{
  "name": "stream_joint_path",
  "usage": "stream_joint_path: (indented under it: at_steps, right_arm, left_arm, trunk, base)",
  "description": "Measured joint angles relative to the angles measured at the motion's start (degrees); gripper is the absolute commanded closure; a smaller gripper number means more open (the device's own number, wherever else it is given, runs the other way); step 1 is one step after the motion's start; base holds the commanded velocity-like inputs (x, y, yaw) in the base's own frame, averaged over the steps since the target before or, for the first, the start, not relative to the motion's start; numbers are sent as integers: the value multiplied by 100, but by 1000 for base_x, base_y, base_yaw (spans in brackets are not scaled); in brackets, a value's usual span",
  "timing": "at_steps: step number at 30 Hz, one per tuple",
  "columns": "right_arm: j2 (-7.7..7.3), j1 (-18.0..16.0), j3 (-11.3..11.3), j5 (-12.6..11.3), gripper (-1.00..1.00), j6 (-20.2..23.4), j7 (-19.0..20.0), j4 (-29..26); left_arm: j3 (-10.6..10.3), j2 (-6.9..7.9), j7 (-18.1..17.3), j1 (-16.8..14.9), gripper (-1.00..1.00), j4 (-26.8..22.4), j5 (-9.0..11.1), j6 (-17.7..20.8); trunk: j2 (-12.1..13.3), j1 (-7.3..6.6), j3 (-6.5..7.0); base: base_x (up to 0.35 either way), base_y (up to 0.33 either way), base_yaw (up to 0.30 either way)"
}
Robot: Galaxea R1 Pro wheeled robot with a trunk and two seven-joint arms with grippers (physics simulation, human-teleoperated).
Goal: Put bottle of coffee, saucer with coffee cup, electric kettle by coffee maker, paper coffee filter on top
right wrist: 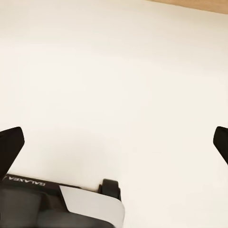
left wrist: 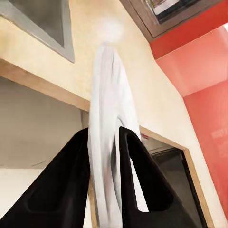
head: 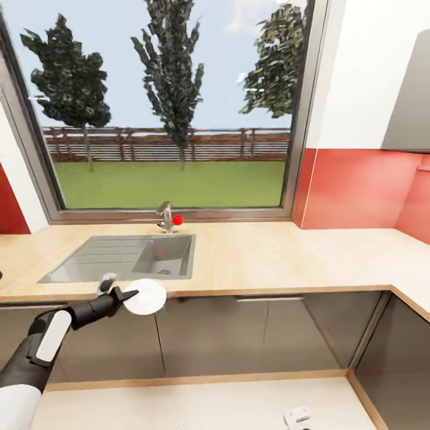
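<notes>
Saucer [head: 146, 296], thin white disc, pinched on edge by left gripper [head: 128, 294], right gripper [right wrist: 114, 142] spread wide, empty

The round white saucer [left wrist: 107, 142] is seen edge-on in the left wrist view, its far rim blurred into a pale smudge and its near edge cut off by the frame. The right gripper's black fingertips [right wrist: 12, 142] barely enter at the picture's sides (their pads lie out of frame).
</notes>
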Motion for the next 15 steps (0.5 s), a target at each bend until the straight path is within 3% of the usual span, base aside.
stream_joint_path:
  at_steps: [6, 7, 8, 11, 15]
  right_arm:
    - [1, 26, -1, -3, -100, -13, -1, -6]
    - [1, 25, -1, -3, -100, -9, -1, -8]
    - [3, 25, -1, -3, -100, 1, 2, -4]
    - [8, 27, -2, 0, -100, 11, 5, -1]
    - [10, 26, -1, 5, -100, 18, 31, -3]
  left_arm:
    - [320, 250, -10, 0, 100, -28, 10, 25]
    - [366, 276, -8, -4, 100, -67, 13, 119]
    - [517, 303, 13, -11, 100, -172, 13, 458]
    - [755, 344, 40, -23, 100, -228, -34, 628]
    - [757, 354, 242, -17, 100, -230, -84, 644]
  trunk:
    - [0, 0, -29]
    - [0, 0, -33]
    - [0, 0, -37]
    - [-1, 0, -53]
    - [0, 0, -63]
  base:
    - [0, 0, 239]
    - [0, 0, 252]
    - [0, 0, 252]
    - [0, 0, 251]
    - [0, 0, 66]
